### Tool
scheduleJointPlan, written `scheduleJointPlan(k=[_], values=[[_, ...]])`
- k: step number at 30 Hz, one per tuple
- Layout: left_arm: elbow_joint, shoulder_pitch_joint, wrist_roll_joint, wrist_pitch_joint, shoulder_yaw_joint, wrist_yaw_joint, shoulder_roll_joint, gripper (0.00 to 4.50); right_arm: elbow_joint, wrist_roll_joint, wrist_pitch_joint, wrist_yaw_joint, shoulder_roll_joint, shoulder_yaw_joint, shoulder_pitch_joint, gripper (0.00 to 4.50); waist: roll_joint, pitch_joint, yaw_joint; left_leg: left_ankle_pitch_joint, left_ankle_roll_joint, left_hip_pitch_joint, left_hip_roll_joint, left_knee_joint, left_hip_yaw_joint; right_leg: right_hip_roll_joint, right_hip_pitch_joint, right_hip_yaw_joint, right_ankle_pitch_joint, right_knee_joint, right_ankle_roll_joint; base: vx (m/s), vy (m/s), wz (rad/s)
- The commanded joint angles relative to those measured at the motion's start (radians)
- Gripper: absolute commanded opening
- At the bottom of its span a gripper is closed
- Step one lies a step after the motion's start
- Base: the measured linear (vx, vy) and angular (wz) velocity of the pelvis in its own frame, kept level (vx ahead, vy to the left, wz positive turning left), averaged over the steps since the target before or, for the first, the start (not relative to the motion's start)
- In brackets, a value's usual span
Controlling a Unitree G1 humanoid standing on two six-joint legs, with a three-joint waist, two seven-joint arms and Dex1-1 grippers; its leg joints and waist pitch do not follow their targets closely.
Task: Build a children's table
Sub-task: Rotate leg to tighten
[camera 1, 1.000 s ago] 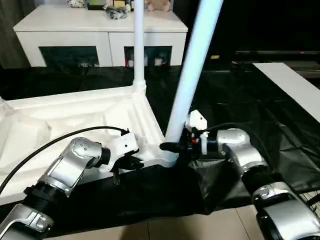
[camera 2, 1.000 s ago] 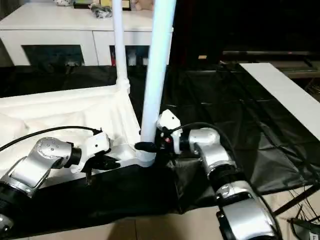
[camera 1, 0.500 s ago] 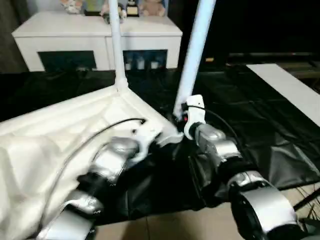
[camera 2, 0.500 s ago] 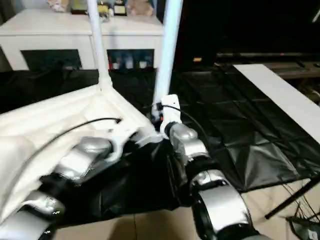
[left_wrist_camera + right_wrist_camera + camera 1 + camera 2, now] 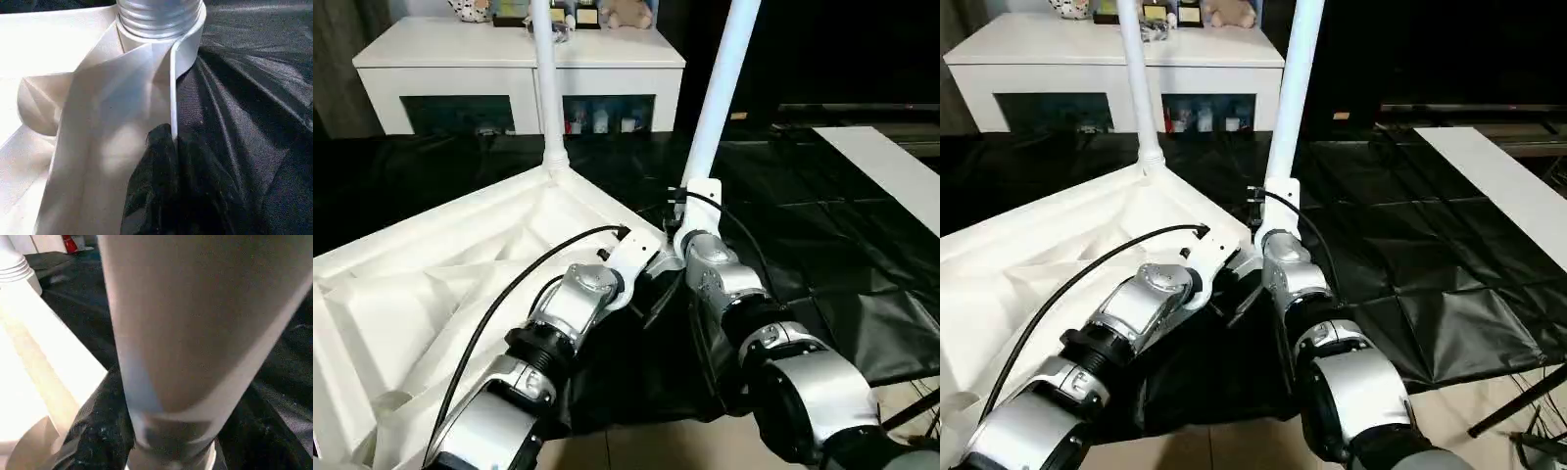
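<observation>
The tabletop (image 5: 460, 284) lies upside down on black sheeting (image 5: 803, 225), ribbed underside up, with one leg (image 5: 546, 78) already standing in its far corner socket. A second leg (image 5: 720, 93) rises, leaning a little, from the near corner, and this looks to be the one being seated.

The left hand (image 5: 171, 147) is clenched on the thin rim of the tabletop just beside that corner socket (its wrist view shows the black fingertips (image 5: 161, 152) pinching the white edge, with the leg's ribbed end sitting in the socket beyond). The right hand (image 5: 677, 230) sits low against the near leg; its wrist view looks straight at the tube, and the fingers appear to stand about as wide as the leg, so it is probably grasping the leg's base, though the contact itself is hidden.

To do this well, I judge:
- Keep the left hand firm on the rim so the tabletop cannot turn or slide on the slick sheeting.
- Bring the leg upright, in line with the socket, before twisting or pressing; a tilted leg is likely to jam.
- Grip low on the leg, since the long tube above gives any wobble plenty of leverage.
- Compare its lean with the far leg as a check.
</observation>
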Motion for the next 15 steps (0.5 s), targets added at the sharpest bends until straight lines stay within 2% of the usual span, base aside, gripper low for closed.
scheduleJointPlan(k=[1, 2, 6, 8, 9, 10, 13, 14, 15], values=[[0.046, 0.001, 0.026, -0.013, 0.018, 0.032, 0.041, 0.00, 0.106, 0.036, 0.046, 0.051, 0.017, -0.037, 0.060, 1.85, 0.013, -0.014, -0.004, -0.406, -0.014, -0.012, 0.028, -0.086, -0.014, -0.052, 0.003, 0.042, -0.394, -0.099, -0.103, 0.000, 0.000, 0.00], [0.046, 0.002, 0.027, -0.019, 0.016, 0.028, 0.046, 0.00, 0.099, 0.044, 0.033, 0.067, 0.019, -0.045, 0.054, 2.41, 0.012, -0.013, -0.004, -0.403, -0.009, -0.014, 0.027, -0.087, -0.015, -0.053, 0.002, 0.042, -0.416, -0.102, -0.093, 0.000, 0.000, 0.00], [0.041, 0.006, 0.029, -0.049, 0.009, 0.004, 0.066, 0.00, 0.076, 0.053, 0.003, 0.125, 0.019, -0.055, 0.034, 2.73, 0.010, -0.015, -0.004, -0.381, -0.004, -0.020, 0.031, -0.089, -0.017, -0.056, 0.001, 0.042, -0.409, -0.103, -0.095, 0.000, 0.000, 0.00], [0.039, 0.009, 0.032, -0.074, 0.003, -0.020, 0.083, 0.00, 0.043, 0.064, -0.017, 0.198, 0.010, -0.058, 0.022, 2.92, 0.004, -0.019, -0.003, -0.341, 0.005, -0.023, 0.031, -0.086, -0.013, -0.053, 0.007, 0.042, -0.351, -0.094, -0.115, 0.000, 0.000, 0.00], [0.035, 0.012, 0.032, -0.083, 0.001, -0.035, 0.098, 0.00, 0.019, 0.067, -0.021, 0.235, 0.001, -0.056, 0.021, 2.92, 0.007, -0.018, -0.002, -0.308, 0.019, -0.026, 0.031, -0.083, -0.010, -0.055, 0.008, 0.044, -0.318, -0.092, -0.136, 0.000, 0.000, 0.00], [0.034, 0.014, 0.032, -0.086, 0.001, -0.040, 0.103, 0.00, 0.012, 0.068, -0.021, 0.245, -0.002, -0.055, 0.021, 3.07, 0.010, -0.018, -0.005, -0.275, 0.027, -0.036, 0.031, -0.083, -0.010, -0.056, 0.016, 0.043, -0.297, -0.087, -0.150, 0.000, 0.000, 0.00], [0.022, 0.023, 0.027, -0.110, -0.001, -0.075, 0.129, 0.00, -0.048, 0.056, -0.021, 0.356, -0.030, -0.030, 0.038, 3.26, 0.011, -0.019, -0.003, -0.227, 0.034, -0.037, 0.030, -0.078, -0.007, -0.058, 0.019, 0.042, -0.280, -0.085, -0.165, 0.000, 0.000, 0.00], [0.019, 0.025, 0.027, -0.121, -0.004, -0.086, 0.135, 0.00, -0.063, 0.053, -0.022, 0.389, -0.036, -0.023, 0.044, 3.38, 0.010, -0.023, -0.001, -0.190, 0.048, -0.038, 0.030, -0.073, -0.004, -0.057, 0.021, 0.042, -0.238, -0.082, -0.175, 0.000, 0.000, 0.00], [0.010, 0.029, 0.023, -0.121, -0.003, -0.098, 0.143, 0.00, -0.089, 0.049, -0.016, 0.427, -0.048, -0.008, 0.057, 3.38, 0.015, -0.025, 0.000, -0.142, 0.060, -0.040, 0.030, -0.069, -0.003, -0.057, 0.022, 0.042, -0.173, -0.075, -0.196, 0.000, 0.000, 0.00]])
